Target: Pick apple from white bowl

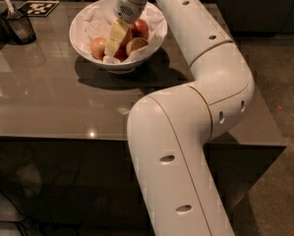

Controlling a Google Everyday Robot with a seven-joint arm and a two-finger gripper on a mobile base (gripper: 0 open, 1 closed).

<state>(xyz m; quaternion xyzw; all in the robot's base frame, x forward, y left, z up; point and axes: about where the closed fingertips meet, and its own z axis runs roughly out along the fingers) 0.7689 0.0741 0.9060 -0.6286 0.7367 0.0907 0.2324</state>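
The white bowl (82,41), lined with crumpled white paper, stands at the back middle of the grey table (48,102). Several red-and-yellow apples lie in it: one at the left (98,47), one at the right (136,45), one at the back (141,27). My gripper (113,42) reaches down from above into the middle of the bowl. Its pale yellow tip sits among the apples, just over a red apple (121,53) at the bowl's front. The gripper hides the middle of the bowl.
A small dark container with a utensil (17,26) stands at the table's back left, next to a black-and-white marker tag (38,7). My white arm (186,132) arches over the table's right front edge. Concrete floor lies to the right.
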